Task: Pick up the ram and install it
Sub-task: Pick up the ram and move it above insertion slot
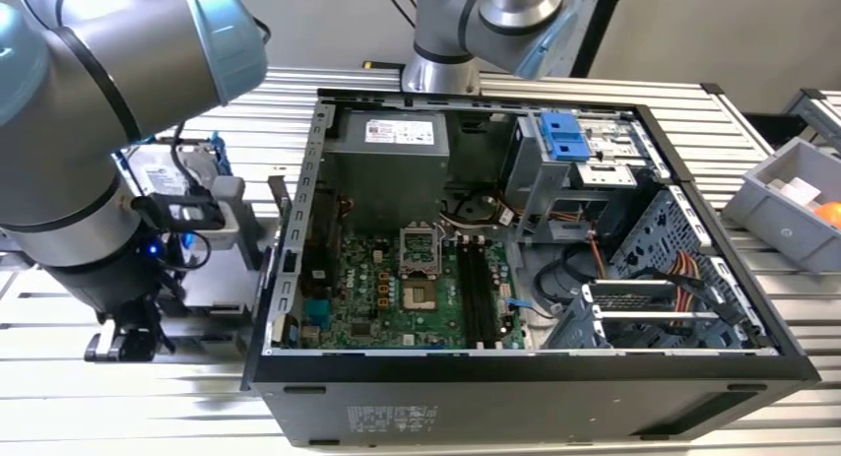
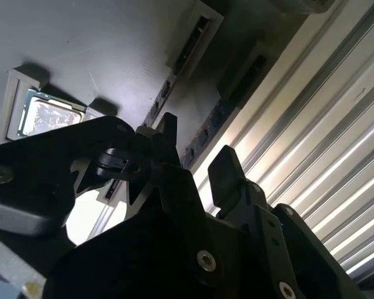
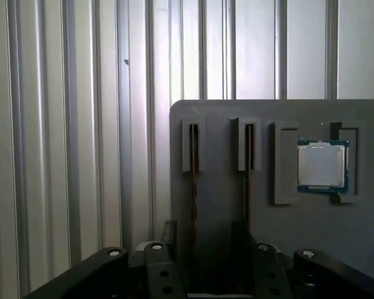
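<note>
The ram (image 3: pixel 193 187) stands on edge as a thin dark stick in a slot of a grey holder plate (image 3: pixel 224 124). A second like stick (image 3: pixel 248 180) stands in the neighbouring slot. My gripper (image 3: pixel 204 233) is open just above the plate. Its black fingers (image 3: pixel 169 233) straddle the first stick's line, and I cannot tell whether they touch it. In the second wrist view the gripper (image 2: pixel 196 152) shows a clear gap between its fingers (image 2: pixel 224 168). In the exterior view the gripper (image 1: pixel 128 340) hangs low at the exterior view's left, outside the open computer case (image 1: pixel 526 372).
A processor chip (image 3: pixel 322 164) lies in a recess of the holder plate beside the slots. The case holds the green motherboard (image 1: pixel 394 298) with dark memory slots (image 1: pixel 476 293). A grey bin (image 1: pixel 789 195) sits at the exterior view's right. The table is ribbed metal (image 3: pixel 62 124).
</note>
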### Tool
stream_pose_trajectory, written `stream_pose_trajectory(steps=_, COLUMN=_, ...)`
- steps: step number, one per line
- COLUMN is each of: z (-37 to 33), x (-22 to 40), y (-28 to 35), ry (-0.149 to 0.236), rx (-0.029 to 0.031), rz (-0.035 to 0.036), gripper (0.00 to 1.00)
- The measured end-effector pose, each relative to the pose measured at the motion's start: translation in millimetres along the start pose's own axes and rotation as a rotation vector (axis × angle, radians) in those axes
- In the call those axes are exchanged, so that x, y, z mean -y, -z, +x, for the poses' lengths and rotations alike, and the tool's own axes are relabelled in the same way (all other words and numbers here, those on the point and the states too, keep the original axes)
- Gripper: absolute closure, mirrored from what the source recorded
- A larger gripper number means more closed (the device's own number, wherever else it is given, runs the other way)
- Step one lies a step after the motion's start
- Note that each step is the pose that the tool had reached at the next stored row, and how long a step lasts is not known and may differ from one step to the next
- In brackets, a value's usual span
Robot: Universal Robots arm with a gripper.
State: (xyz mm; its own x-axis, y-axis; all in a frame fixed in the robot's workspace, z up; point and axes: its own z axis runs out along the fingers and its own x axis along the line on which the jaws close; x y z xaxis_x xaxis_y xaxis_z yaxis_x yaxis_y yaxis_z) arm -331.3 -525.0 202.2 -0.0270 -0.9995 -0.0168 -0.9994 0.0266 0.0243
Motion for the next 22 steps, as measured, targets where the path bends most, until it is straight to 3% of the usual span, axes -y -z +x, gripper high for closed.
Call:
stream_pose_trajectory(steps=11, z=2.4, x=0.1, y=-6.4, ry=0.000, rx=-0.0001, rz=-0.0026, gripper=0.00)
stream_pose_trajectory(steps=20, z=2.4, x=0.1, y=-6.8, ry=0.000, rx=-0.0001, rz=-0.0025, gripper=0.00)
stream_pose_trajectory(steps=21, z=2.4, x=0.2, y=-6.8, ry=0.000, rx=0.0000, rz=-0.0024, gripper=1.00)
stream_pose_trajectory(steps=22, z=2.4, x=0.1, y=-6.8, ry=0.000, rx=0.0000, rz=-0.0025, gripper=1.00)
